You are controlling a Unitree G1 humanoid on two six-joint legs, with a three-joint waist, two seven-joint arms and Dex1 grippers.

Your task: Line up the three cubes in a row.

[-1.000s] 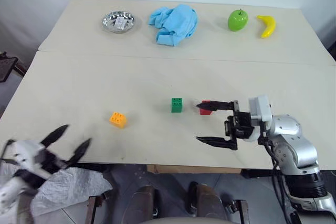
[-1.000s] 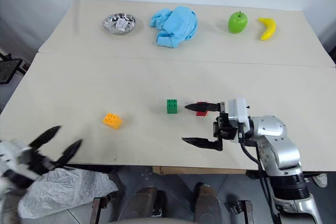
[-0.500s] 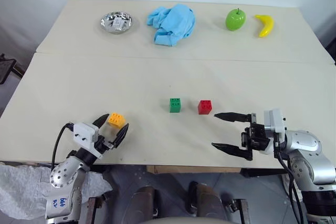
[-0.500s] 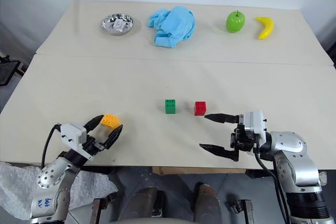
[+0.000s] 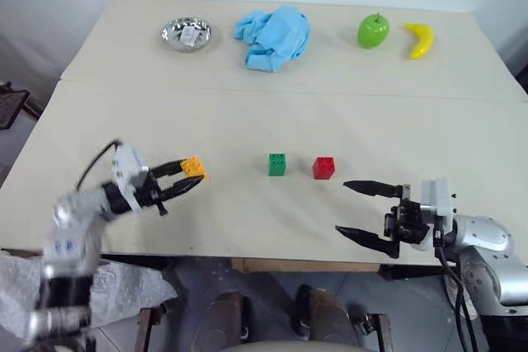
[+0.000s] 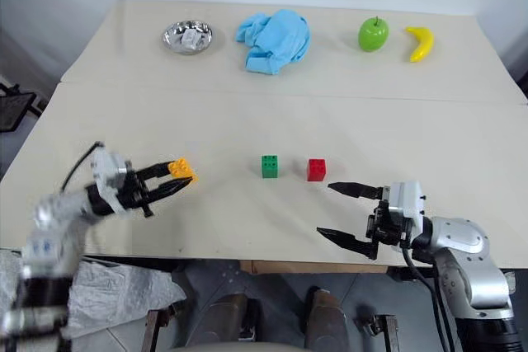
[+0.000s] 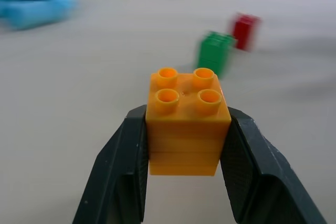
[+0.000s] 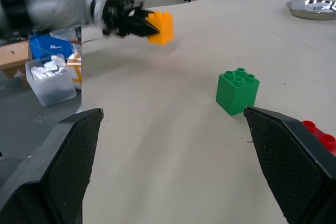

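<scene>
My left gripper (image 5: 188, 178) is shut on the orange-yellow cube (image 5: 195, 167), holding it just above the table left of centre; its two fingers clamp the block's sides (image 7: 187, 125). The green cube (image 5: 278, 164) and the red cube (image 5: 324, 168) sit side by side at the table's middle, a small gap between them. My right gripper (image 5: 363, 212) stands open near the front edge, right of the red cube, fingers pointing left with nothing between them. From the right wrist, the green cube (image 8: 237, 91) and the edge of the red one (image 8: 319, 135) lie ahead.
Along the far side lie a metal bowl (image 5: 186, 34), a crumpled blue cloth (image 5: 273, 36), a green apple (image 5: 373, 30) and a yellow banana (image 5: 419, 39). A seam (image 5: 289, 94) crosses the table between them and the cubes.
My left gripper moved in from the front table edge, closed on the orange-yellow cube and lifted it toward the centre. My right gripper drew back to the right, away from the red cube.
</scene>
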